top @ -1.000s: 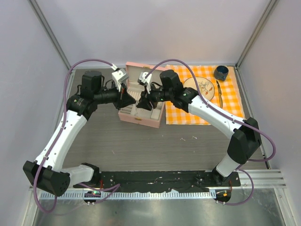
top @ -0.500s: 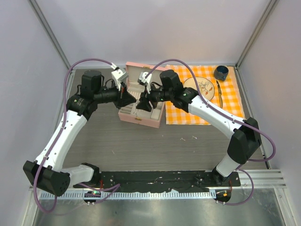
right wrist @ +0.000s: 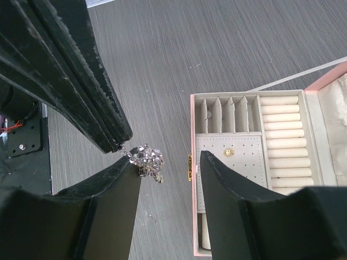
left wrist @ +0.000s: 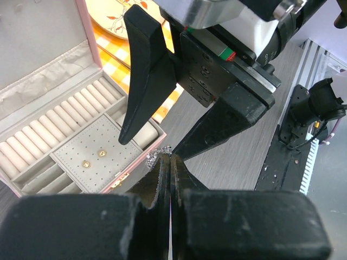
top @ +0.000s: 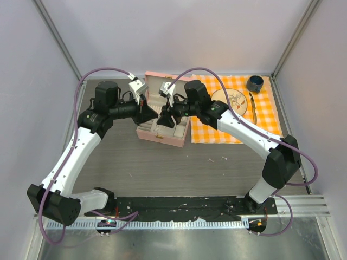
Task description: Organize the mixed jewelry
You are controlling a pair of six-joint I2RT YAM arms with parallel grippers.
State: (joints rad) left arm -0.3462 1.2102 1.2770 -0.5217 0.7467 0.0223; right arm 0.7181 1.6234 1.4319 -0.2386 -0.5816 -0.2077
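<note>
A bunched, sparkling silvery chain [right wrist: 147, 160] hangs in the air just in front of the open pink case [top: 162, 136]. My left gripper [left wrist: 169, 157] is shut on one end of it [left wrist: 157, 154]. My right gripper [right wrist: 171, 157] is open. Its left fingertip [right wrist: 130, 165] touches the bunch and its other finger [right wrist: 217, 173] stands apart over the case's stud pad. In the top view the left gripper [top: 153, 112] and right gripper [top: 164, 118] meet tip to tip above the case. Gold studs [left wrist: 85, 163] sit in the pad. A few tiny pale bits [top: 217, 159] lie on the table.
The case's lid [left wrist: 43, 32] stands open behind ring rolls [right wrist: 282, 135] and small compartments [right wrist: 222, 114]. To the right lie an orange checked cloth [top: 263, 116], a plate [top: 232, 100], a gold knife [top: 252, 104] and a dark cup [top: 255, 83].
The right gripper's jaws have opened wider. The left gripper has edged slightly right with the chain, closer to the right gripper.
</note>
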